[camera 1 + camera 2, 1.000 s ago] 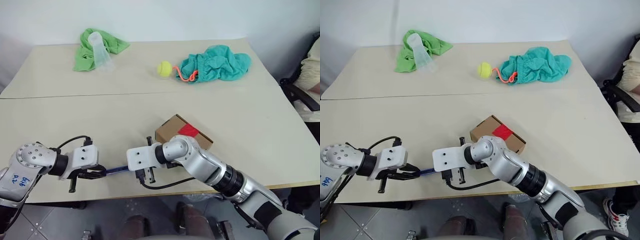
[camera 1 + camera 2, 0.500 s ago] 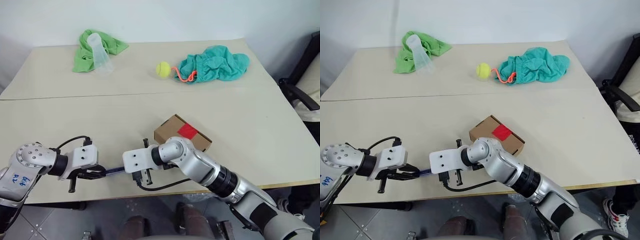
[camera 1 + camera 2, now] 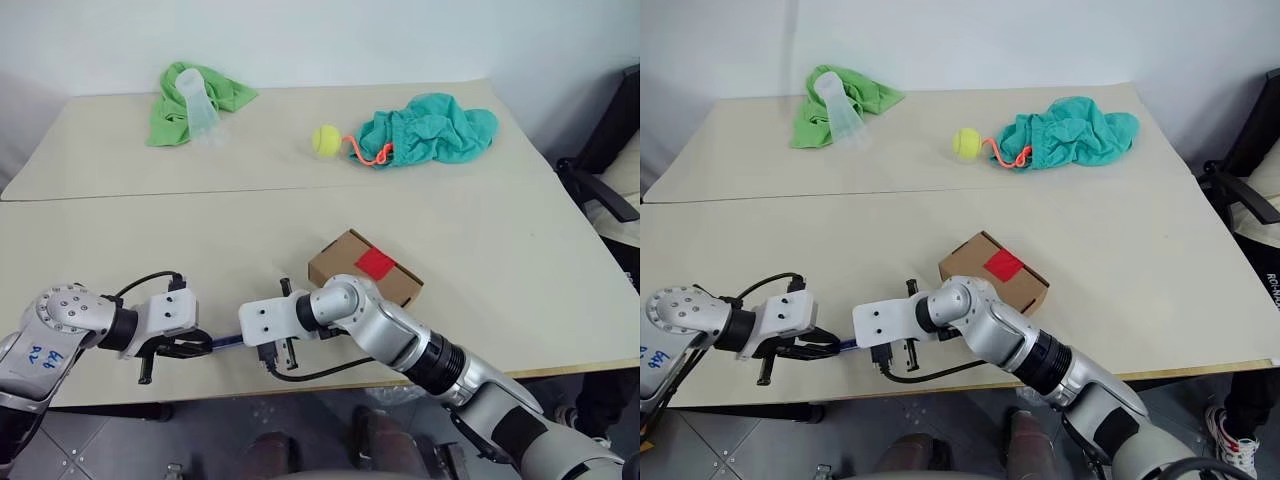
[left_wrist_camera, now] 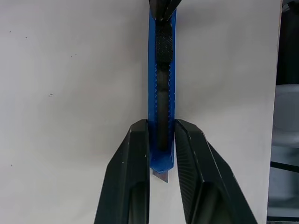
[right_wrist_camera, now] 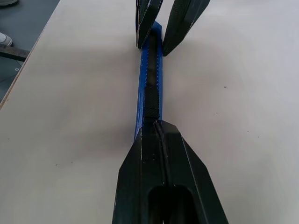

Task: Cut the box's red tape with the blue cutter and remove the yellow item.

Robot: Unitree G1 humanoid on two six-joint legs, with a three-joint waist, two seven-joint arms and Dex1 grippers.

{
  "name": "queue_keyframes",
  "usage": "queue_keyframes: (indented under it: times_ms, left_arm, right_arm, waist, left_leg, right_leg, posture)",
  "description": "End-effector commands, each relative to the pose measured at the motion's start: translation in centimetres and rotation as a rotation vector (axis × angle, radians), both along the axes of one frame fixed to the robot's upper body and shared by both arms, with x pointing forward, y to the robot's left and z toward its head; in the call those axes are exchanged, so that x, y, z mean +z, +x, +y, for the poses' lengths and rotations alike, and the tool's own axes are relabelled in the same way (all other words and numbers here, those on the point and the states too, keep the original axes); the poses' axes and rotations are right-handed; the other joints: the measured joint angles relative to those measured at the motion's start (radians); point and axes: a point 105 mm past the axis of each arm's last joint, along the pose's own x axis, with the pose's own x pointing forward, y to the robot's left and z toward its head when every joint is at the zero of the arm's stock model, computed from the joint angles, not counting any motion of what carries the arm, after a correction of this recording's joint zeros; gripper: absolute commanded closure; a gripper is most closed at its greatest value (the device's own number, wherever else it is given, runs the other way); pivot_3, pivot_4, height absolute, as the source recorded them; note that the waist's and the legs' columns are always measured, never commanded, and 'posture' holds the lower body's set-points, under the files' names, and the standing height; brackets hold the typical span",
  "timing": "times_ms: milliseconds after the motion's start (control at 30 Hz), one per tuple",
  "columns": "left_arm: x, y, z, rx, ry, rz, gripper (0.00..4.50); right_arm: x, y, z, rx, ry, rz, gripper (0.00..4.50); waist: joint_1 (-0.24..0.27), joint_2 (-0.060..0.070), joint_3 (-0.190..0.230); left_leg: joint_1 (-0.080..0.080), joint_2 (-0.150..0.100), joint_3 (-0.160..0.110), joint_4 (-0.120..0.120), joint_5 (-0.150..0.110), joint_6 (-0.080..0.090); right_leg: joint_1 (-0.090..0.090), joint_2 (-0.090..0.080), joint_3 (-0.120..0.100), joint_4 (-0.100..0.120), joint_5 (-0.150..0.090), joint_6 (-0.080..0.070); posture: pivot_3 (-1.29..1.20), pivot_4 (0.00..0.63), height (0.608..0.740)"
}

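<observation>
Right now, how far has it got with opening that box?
Early on. Done: the cutter is picked up, the left gripper clamped on one end. In hand: the right gripper, fingers shut, sits on the cutter's black slider, perhaps to push the blade out. Left: the red tape on the box looks uncut and the box is closed, so nothing has come out.

Between my two black grippers, left [image 4: 161,140] and right [image 5: 156,126], lay the dark blue cutter [image 4: 161,84] with a black knurled slider. Behind my right gripper sat the brown box [image 3: 366,268], its tape [image 3: 376,263] bright red.
</observation>
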Motion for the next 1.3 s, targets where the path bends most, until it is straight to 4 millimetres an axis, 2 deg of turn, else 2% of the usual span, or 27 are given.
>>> queue_keyframes:
  times_ms: [33,267,433,500,567,600,667,733,767,867,933,1133,1300]
  left_arm:
    - [-1.4,0.0,0.2,0.028,0.021,0.034,4.07]
    - [-1.5,0.3,0.1,0.025,0.016,0.03,4.07]
    - [-1.5,0.6,0.0,0.023,0.01,0.019,4.07]
    - [-1.2,0.9,-0.1,0.032,-0.001,0.001,4.07]
    - [-0.6,1.8,0.0,0.049,-0.018,-0.06,4.07]
    - [-0.1,2.5,0.2,0.075,-0.039,-0.1,4.07]
    - [0.6,3.4,0.4,0.098,-0.063,-0.146,4.07]
    - [1.5,4.4,0.5,0.107,-0.076,-0.224,4.07]
    - [2.5,5.3,0.4,0.099,-0.094,-0.317,4.07]
    - [5.3,7.5,-0.6,0.079,-0.177,-0.569,4.07]
    - [6.7,8.3,-1.4,0.065,-0.238,-0.678,4.07]
    - [8.2,9.7,-3.5,-0.009,-0.305,-0.854,4.07]
    - [8.9,10.3,-5.1,-0.052,-0.358,-0.941,4.07]
  right_arm:
    - [-0.3,-0.2,0.0,0.011,-0.008,0.006,4.47]
    - [-0.9,-0.1,0.7,0.005,-0.003,0.025,4.47]
    - [-0.1,1.2,-0.1,-0.033,0.006,-0.013,4.47]
    - [1.0,1.6,-0.7,-0.056,0.03,-0.004,4.47]
    - [3.1,2.0,-1.7,-0.106,0.085,0.056,4.47]
    - [5.1,2.3,-2.3,-0.155,0.161,0.125,4.47]
    - [7.5,2.5,-3.2,-0.217,0.238,0.217,4.47]
    - [9.5,3.3,-4.8,-0.29,0.269,0.285,4.12]
    - [11.0,3.9,-5.9,-0.337,0.302,0.315,3.92]
    - [13.4,5.5,-8.3,-0.441,0.354,0.363,2.87]
    - [13.9,6.3,-9.3,-0.488,0.368,0.381,2.17]
    - [15.6,9.6,-10.9,-0.64,0.476,0.412,0.07]
    - [16.1,10.3,-10.7,-0.649,0.534,0.502,0.02]
  waist:
    - [0.0,0.0,0.0]
    - [0.001,0.004,-0.002]
    - [0.003,0.004,-0.002]
    - [0.006,0.004,-0.002]
    - [0.013,0.005,-0.001]
    - [0.019,0.005,-0.001]
    - [0.025,0.004,-0.001]
    - [0.022,0.004,-0.001]
    - [0.021,0.005,0.0]
    - [0.024,0.004,0.0]
    - [0.025,0.002,-0.001]
    - [-0.002,0.001,0.0]
    - [-0.005,0.0,0.0]
  left_leg:
    - [0.0,0.0,0.0,0.0,0.0,0.0]
    - [0.001,0.0,0.0,0.0,0.0,0.0]
    - [0.002,-0.002,-0.001,0.0,0.0,0.0]
    - [0.002,-0.002,-0.001,0.0,0.0,0.0]
    - [0.002,-0.004,-0.002,0.0,0.001,0.001]
    - [0.001,-0.004,-0.002,0.0,0.001,0.002]
    - [-0.001,-0.004,-0.003,0.001,0.001,0.002]
    - [-0.002,-0.003,-0.004,0.0,0.002,0.001]
    - [-0.003,-0.003,-0.005,0.0,0.002,0.001]
    - [-0.011,-0.003,-0.007,0.001,0.002,0.0]
    - [-0.016,-0.005,-0.008,0.001,0.003,0.001]
    - [-0.019,-0.006,0.005,0.0,0.0,0.006]
    - [-0.019,-0.005,0.007,0.0,-0.001,0.008]
  right_leg:
    - [0.0,0.0,0.0,0.0,0.0,0.0]
    - [0.001,-0.001,0.0,0.0,0.0,0.0]
    - [0.001,-0.003,0.0,0.001,0.0,0.0]
    - [0.001,-0.004,0.0,0.001,0.0,0.0]
    - [0.001,-0.007,-0.001,0.001,0.0,0.0]
    - [0.001,-0.009,-0.001,0.001,0.0,0.0]
    - [0.0,-0.012,-0.002,0.001,0.001,0.0]
    - [-0.001,-0.012,-0.003,0.002,0.002,-0.001]
    - [-0.001,-0.012,-0.004,0.002,0.002,-0.001]
    - [-0.006,-0.011,-0.007,0.001,0.002,-0.001]
    - [-0.012,-0.011,-0.009,0.0,0.002,-0.001]
    - [-0.017,-0.011,-0.026,-0.002,0.002,0.0]
    - [-0.016,-0.012,-0.031,-0.003,0.003,0.002]
  posture:
    - [0.0,0.15,0.74]
    - [0.0,0.15,0.74]
    - [0.0,0.15,0.74]
    - [0.0,0.15,0.74]
    - [0.0,0.15,0.74]
    - [0.0,0.15,0.74]
    - [0.0,0.15,0.74]
    - [0.0,0.15,0.74]
    - [0.0,0.15,0.74]
    - [0.0,0.15,0.74]
    - [0.0,0.15,0.74]
    - [0.0,0.15,0.74]
    - [0.0,0.15,0.74]
